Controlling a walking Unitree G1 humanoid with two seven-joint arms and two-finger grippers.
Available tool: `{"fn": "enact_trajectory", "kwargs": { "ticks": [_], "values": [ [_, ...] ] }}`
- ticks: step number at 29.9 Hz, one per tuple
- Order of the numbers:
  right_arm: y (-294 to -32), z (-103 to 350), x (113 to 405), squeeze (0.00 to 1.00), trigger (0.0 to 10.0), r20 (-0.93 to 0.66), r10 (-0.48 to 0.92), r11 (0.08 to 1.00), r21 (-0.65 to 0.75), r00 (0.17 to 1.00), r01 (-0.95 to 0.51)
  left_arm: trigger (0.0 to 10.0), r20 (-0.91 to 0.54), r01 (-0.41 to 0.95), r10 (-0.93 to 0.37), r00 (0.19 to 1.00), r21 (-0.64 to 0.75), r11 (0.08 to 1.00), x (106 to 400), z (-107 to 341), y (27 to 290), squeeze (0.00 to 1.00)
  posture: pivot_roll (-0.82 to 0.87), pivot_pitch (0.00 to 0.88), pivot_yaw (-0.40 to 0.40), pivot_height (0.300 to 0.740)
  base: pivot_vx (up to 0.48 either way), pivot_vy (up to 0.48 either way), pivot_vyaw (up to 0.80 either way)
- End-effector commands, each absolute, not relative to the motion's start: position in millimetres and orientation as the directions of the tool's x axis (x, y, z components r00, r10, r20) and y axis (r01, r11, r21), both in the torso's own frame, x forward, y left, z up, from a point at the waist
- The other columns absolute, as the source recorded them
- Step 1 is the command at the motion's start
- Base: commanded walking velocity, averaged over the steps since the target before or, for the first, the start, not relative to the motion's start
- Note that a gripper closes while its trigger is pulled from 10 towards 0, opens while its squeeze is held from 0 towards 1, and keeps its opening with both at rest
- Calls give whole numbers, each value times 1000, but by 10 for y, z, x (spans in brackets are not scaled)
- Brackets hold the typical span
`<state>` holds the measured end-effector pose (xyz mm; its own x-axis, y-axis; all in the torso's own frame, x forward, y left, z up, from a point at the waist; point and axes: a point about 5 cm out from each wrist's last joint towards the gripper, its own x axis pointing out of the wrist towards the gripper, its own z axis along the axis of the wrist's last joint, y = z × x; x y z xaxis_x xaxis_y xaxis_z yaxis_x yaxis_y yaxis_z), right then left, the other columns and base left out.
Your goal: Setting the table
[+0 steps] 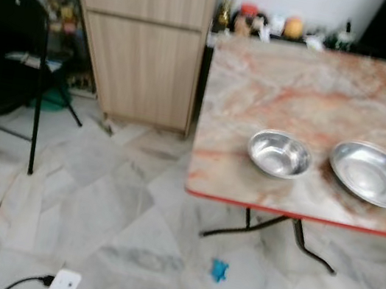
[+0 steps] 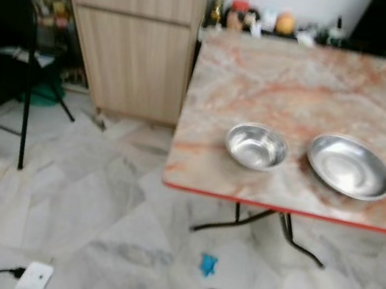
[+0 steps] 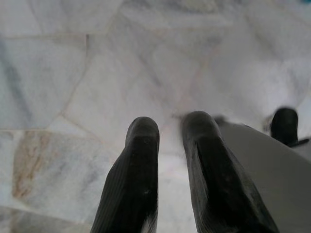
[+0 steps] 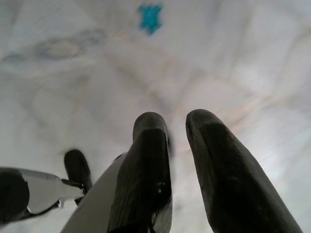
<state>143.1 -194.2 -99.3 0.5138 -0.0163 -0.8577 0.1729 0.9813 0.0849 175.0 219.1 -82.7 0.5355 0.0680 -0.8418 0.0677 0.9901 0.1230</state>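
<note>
Steel bowl (image 1: 280,153) and plate (image 1: 372,173) are laid at the worktop's (image 1: 300,88) 6 o'clock edge; more settings probably remain. Left gripper (image 3: 170,127) and right gripper (image 4: 177,124), empty and slightly parted, are pointed floorward.

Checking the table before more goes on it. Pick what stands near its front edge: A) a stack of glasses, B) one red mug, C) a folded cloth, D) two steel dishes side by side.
D: a small steel bowl and a wider steel plate sit side by side, apart, near the red front edge of the table.
</note>
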Motion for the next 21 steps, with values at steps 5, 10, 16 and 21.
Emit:
{"fn": "enact_trajectory", "kwargs": {
  "ticks": [5, 10, 16, 21],
  "values": [
    [-1842, -1012, 1413, 0, 10000, -861, 7, 979, 109, 509, 170, 10000, -855, 57, 95, 509, 144, 988, 1660, -841, 2316, 0, 47, 13, -7, 740, 0, -355, 0],
    [-1842, -1013, 1409, 0, 10000, -861, 9, 980, 108, 509, 167, 10000, -856, 69, 77, 511, 130, 989, 1670, -872, 2161, 0, 48, 13, -8, 740, 0, -344, 0],
    [-1834, -1013, 1413, 0, 10000, -860, 10, 980, 109, 510, 166, 10000, -857, 72, 70, 511, 124, 990, 1672, -875, 2141, 0, 46, 13, -8, 740, 0, -339, 0],
    [-1833, -1012, 1417, 0, 10000, -861, 7, 980, 106, 509, 166, 10000, -857, 59, 82, 508, 129, 990, 1667, -859, 2230, 0, 44, 13, -10, 740, 0, 0, 0]
  ]
}}
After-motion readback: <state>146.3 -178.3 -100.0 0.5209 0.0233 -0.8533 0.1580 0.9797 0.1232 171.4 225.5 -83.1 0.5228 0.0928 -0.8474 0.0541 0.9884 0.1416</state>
